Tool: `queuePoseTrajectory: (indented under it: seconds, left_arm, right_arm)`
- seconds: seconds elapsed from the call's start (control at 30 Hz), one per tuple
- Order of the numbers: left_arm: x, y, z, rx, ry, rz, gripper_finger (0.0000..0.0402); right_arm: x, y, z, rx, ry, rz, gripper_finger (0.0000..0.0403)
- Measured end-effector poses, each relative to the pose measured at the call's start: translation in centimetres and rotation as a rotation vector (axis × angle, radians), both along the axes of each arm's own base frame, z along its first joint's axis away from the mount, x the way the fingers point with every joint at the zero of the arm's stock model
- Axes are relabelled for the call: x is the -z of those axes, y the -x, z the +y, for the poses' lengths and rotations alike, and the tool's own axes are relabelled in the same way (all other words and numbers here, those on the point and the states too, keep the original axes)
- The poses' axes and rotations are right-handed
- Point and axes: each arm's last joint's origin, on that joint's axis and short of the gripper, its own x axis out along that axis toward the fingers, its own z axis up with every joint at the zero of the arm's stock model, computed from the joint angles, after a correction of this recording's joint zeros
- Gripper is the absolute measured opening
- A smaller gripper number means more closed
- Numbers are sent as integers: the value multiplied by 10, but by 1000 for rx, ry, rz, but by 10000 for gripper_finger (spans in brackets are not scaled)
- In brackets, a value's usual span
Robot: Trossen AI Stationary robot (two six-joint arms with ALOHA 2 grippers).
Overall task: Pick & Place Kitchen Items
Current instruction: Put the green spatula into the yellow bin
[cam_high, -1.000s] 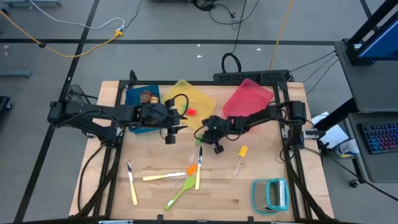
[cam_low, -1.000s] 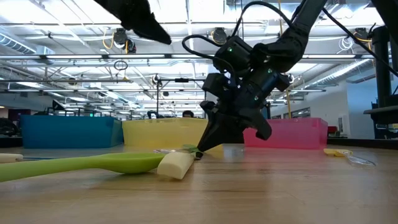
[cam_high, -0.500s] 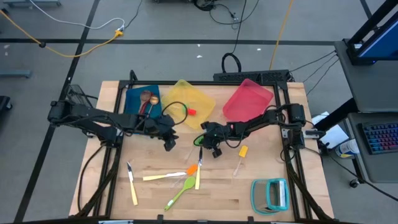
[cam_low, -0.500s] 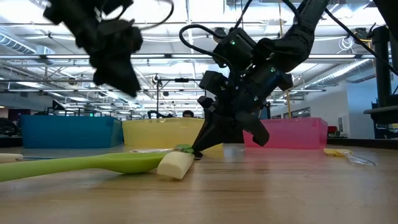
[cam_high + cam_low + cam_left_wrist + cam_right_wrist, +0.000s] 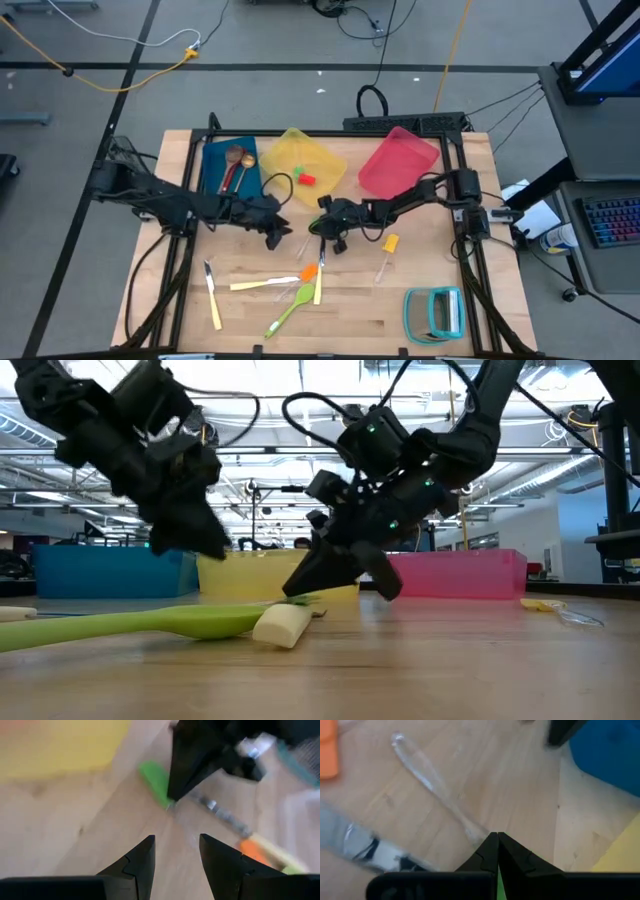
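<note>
Your right end effector (image 5: 322, 229) sits low on the pale wood-plank surface (image 5: 440, 265), near mid-surface, fingers pinched fully together on the clear handle of the tiny green spatula (image 5: 156, 783); its flat green blade lies on the wood in front of the yellow bin (image 5: 300, 152). Left end effector (image 5: 275, 231) hovers just beside it, fingers parted, holding nothing. Blue bin (image 5: 213, 159) has two spoons w/ round bowls, one wooden, one brassy (image 5: 238, 158). Yellow bin holds small red and green bits (image 5: 305, 178). Long lime-green spoon (image 5: 150, 623), smooth plastic, lies flat near the front edge by a cream handle (image 5: 282, 626)
</note>
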Motion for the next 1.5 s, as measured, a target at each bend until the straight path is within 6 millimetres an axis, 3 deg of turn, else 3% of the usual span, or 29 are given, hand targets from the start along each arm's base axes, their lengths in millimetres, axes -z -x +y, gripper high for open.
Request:
queuePoseTrajectory:
  seconds: [0.17, 0.47, 0.77, 0.97, 1.17, 1.5]
  left_arm:
    - [18, -10, -1, 58, 55, 2, 157]
    - [29, -21, 1, 131, 109, -42, 157]
    - [28, -18, 8, 128, 153, -21, 157]
    - [17, -13, 13, 198, 272, -33, 157]
    - [-5, -5, 17, 213, 225, -90, 157]
    - [-44, 13, 17, 244, 107, -225, 157]
  right_arm:
    - [1, -2, 0, 35, 31, -21, 0]
    - [0, -3, -2, 41, 81, -39, 0]
    - [-28, -1, 15, -32, 118, -104, 28]
    - [-30, -2, 19, -88, 51, -127, 92]
    - [-28, -7, 18, -161, -21, -147, 152]
    - [-15, -40, 20, -195, -63, -23, 171]
